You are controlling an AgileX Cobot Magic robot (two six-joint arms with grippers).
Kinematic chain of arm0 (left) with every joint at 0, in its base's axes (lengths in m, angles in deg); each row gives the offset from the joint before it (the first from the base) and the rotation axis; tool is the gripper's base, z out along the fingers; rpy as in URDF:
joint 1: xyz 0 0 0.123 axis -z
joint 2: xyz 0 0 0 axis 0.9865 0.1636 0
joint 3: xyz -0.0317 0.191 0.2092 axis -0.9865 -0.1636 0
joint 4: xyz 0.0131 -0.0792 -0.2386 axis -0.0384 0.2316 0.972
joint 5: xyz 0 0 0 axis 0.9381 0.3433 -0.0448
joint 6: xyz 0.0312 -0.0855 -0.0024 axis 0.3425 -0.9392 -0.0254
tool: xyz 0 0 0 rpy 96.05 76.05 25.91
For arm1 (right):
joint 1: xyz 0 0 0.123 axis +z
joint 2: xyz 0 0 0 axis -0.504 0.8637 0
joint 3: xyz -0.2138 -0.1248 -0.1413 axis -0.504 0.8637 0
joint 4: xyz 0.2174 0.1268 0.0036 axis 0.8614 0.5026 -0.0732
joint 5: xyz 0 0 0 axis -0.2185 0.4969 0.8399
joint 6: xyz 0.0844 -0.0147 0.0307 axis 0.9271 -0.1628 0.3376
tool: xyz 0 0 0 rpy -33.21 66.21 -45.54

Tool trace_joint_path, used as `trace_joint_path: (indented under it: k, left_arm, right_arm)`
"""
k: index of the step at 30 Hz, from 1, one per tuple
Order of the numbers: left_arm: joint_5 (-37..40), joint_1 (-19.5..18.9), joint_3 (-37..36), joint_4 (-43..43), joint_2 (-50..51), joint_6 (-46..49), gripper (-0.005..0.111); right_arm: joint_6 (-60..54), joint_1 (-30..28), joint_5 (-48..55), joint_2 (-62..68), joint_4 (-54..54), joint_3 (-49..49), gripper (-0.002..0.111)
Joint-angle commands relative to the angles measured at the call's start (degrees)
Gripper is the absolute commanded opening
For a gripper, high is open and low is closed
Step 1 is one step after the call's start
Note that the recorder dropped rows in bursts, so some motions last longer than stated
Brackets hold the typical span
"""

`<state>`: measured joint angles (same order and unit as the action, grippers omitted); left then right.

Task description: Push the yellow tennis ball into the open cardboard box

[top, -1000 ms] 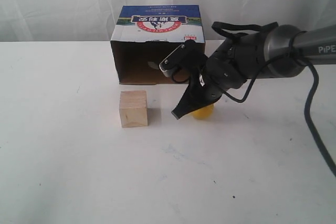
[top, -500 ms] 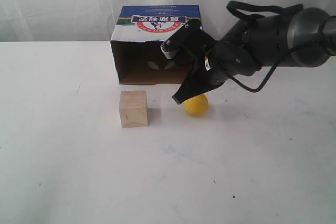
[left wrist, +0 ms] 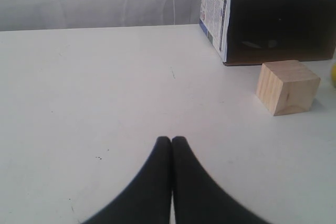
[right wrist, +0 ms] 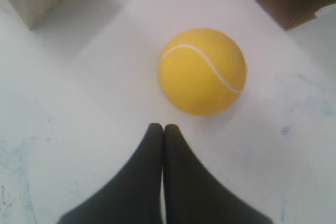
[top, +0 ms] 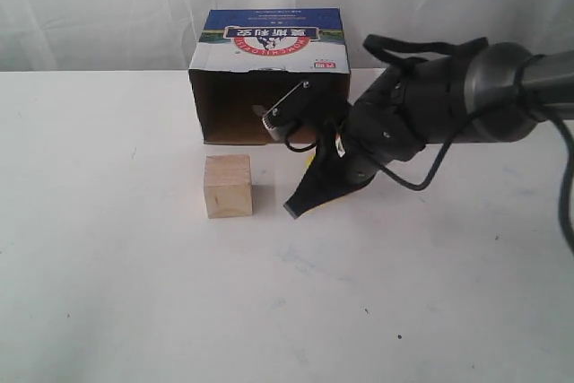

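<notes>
I saw a white table carrying a cardboard box, its open side toward a wooden cube. A yellow ball sat on the table near both.

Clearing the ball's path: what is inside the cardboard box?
The cardboard box is dark inside, showing only a faint pale mark; the right gripper hides its right part in the exterior view.

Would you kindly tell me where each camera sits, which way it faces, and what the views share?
Exterior view: off the arms, facing across the table to the open cardboard box; shows the right arm and right tool.
Left wrist view: on the left arm, looking along the shut left tool toward box and wooden cube.
Right wrist view: on the right arm, looking down past its shut tool at the yellow tennis ball.
Shared: box and cube appear in all three.
</notes>
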<state>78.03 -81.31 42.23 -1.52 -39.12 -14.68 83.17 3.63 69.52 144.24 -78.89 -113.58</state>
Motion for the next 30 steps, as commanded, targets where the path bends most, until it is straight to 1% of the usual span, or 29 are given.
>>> trace_joint_path:
  k: [1, 3, 5, 7, 9, 10, 12, 13, 17, 20, 23, 25, 30]
  left_arm:
    - [-0.3, 0.3, -0.2, 0.2, -0.3, -0.3, 0.000]
    - [-0.3, 0.3, -0.2, 0.2, -0.3, -0.3, 0.000]
    - [-0.3, 0.3, -0.2, 0.2, -0.3, -0.3, 0.000]
    - [-0.3, 0.3, -0.2, 0.2, -0.3, -0.3, 0.000]
    - [-0.3, 0.3, -0.2, 0.2, -0.3, -0.3, 0.000]
    - [-0.3, 0.3, -0.2, 0.2, -0.3, -0.3, 0.000]
    - [-0.3, 0.3, -0.2, 0.2, -0.3, -0.3, 0.000]
    - [-0.3, 0.3, -0.2, 0.2, -0.3, -0.3, 0.000]
    - [-0.3, 0.3, -0.2, 0.2, -0.3, -0.3, 0.000]
    - [-0.3, 0.3, -0.2, 0.2, -0.3, -0.3, 0.000]
    - [-0.3, 0.3, -0.2, 0.2, -0.3, -0.3, 0.000]
    - [-0.3, 0.3, -0.2, 0.2, -0.3, -0.3, 0.000]
    - [-0.3, 0.3, -0.2, 0.2, -0.3, -0.3, 0.000]
  right_arm:
    - [-0.1, 0.3, -1.2, 5.2, 0.3, -2.9, 0.000]
    - [-0.2, 0.0, -2.6, 8.5, -0.8, -5.7, 0.000]
    - [-0.2, -1.6, -5.1, 11.8, -4.8, -10.6, 0.000]
    - [-0.2, -3.0, -1.0, 13.7, -5.9, -18.3, 0.000]
    - [0.0, -3.0, 5.4, 12.6, -10.1, -26.1, 0.000]
    - [0.8, -3.0, 6.6, 11.3, -13.1, -28.7, 0.000]
    - [4.5, -2.4, 6.4, 7.3, -17.1, -31.0, 0.000]
    - [5.3, -2.1, 6.5, 5.8, -17.5, -31.0, 0.000]
    - [5.4, -0.5, 11.8, 1.3, -17.3, -27.7, 0.000]
    - [6.1, 1.0, 12.5, -1.1, -17.2, -22.8, 0.000]
    - [9.2, 2.1, 12.1, -4.1, -16.6, -16.1, 0.000]
    - [12.4, 2.3, 9.6, -6.6, -15.7, -10.2, 0.000]
    - [22.2, 2.3, -0.3, -15.8, -15.9, 5.0, 0.000]
